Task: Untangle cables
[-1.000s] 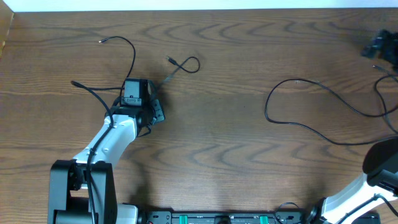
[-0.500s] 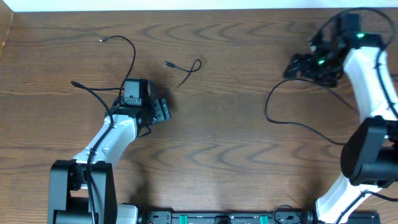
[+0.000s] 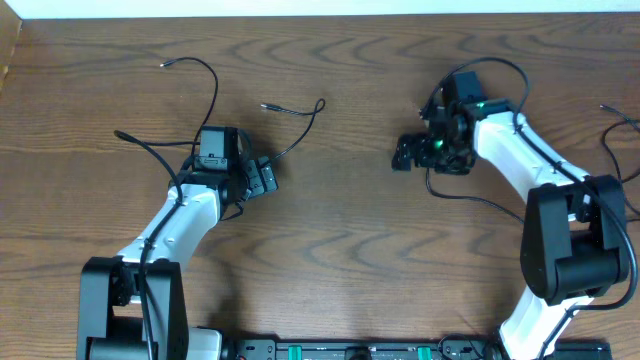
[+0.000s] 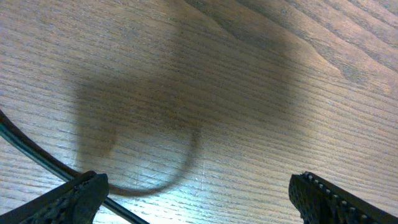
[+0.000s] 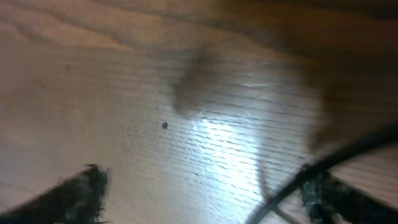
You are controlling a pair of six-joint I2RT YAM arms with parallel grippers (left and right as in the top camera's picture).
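Observation:
Thin black cables lie loose on the wooden table. A short cable point(image 3: 300, 110) with a small plug tip loops just beyond my left gripper point(image 3: 262, 178), which is open and holds nothing. One more cable, looping at the back left, runs under the left arm. In the left wrist view the left gripper point(image 4: 199, 199) stands wide apart, a black cable point(image 4: 28, 149) passing its left finger. My right gripper point(image 3: 412, 155) is open over the left bend of a long cable point(image 3: 470, 198). The blurred right wrist view shows the right gripper point(image 5: 199, 199) open, a cable point(image 5: 348, 152) crossing by its right finger.
The table's far edge point(image 3: 320, 14) runs along the top and its left edge point(image 3: 8, 60) is at the upper left. Another cable piece point(image 3: 615, 112) lies at the far right. The arm bases point(image 3: 130, 300) stand at the near edge.
My left gripper has opened and let go of the short cable, whose plug end shifted left. The right arm swung in from the far right to the long cable's left bend.

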